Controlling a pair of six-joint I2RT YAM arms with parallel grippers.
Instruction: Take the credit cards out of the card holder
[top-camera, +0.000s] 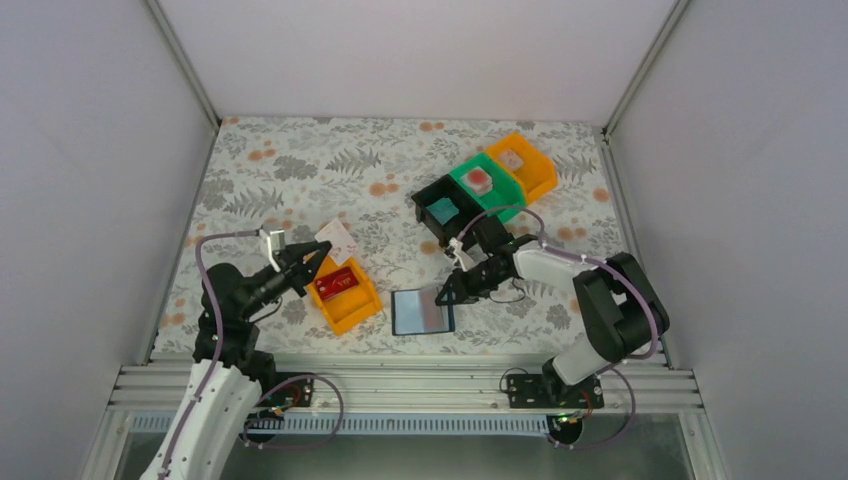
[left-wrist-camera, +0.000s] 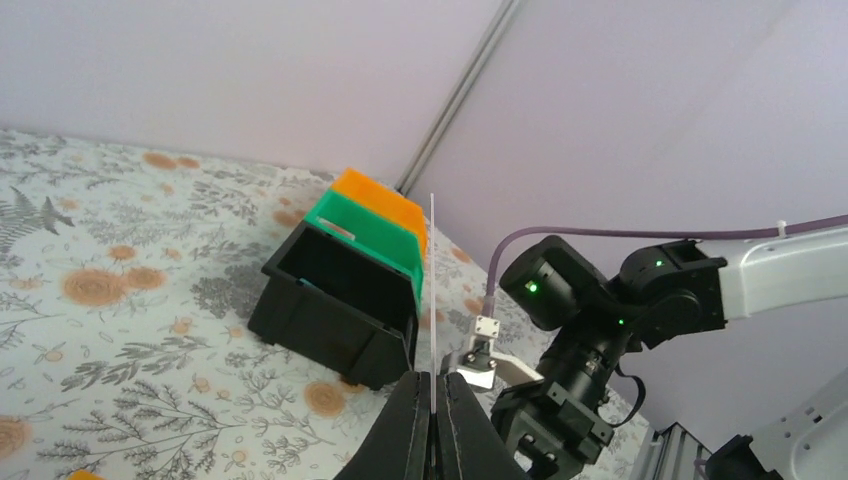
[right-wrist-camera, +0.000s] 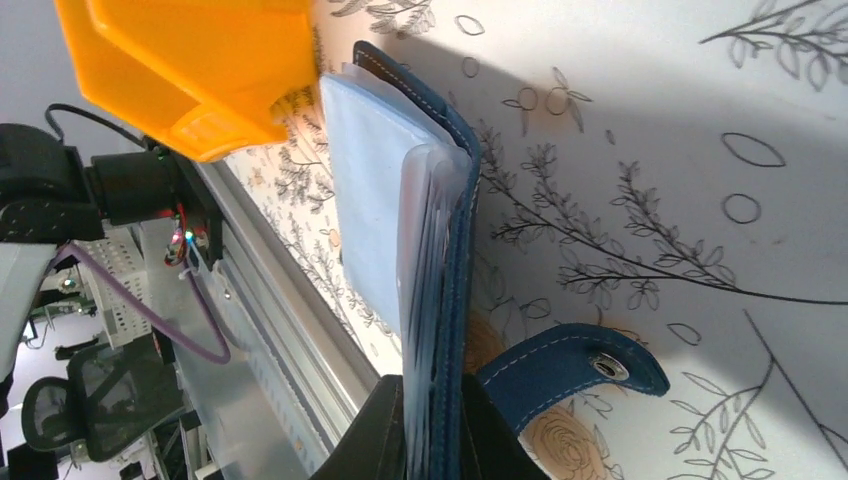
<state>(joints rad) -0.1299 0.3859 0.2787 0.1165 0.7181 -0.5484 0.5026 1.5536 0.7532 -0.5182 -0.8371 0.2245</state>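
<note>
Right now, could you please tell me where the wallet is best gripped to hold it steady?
I'd take the wallet by its edge beside the snap tab, coming in low from the right arm's side, as the right pincer does. There the cover and clear sleeves stack into a thin lip, while the rest lies flat.

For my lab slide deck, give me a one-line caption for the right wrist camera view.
Right fingers grip an open navy wallet, pale blue sleeves fanned, orange bin nearby on floral cloth.
</note>
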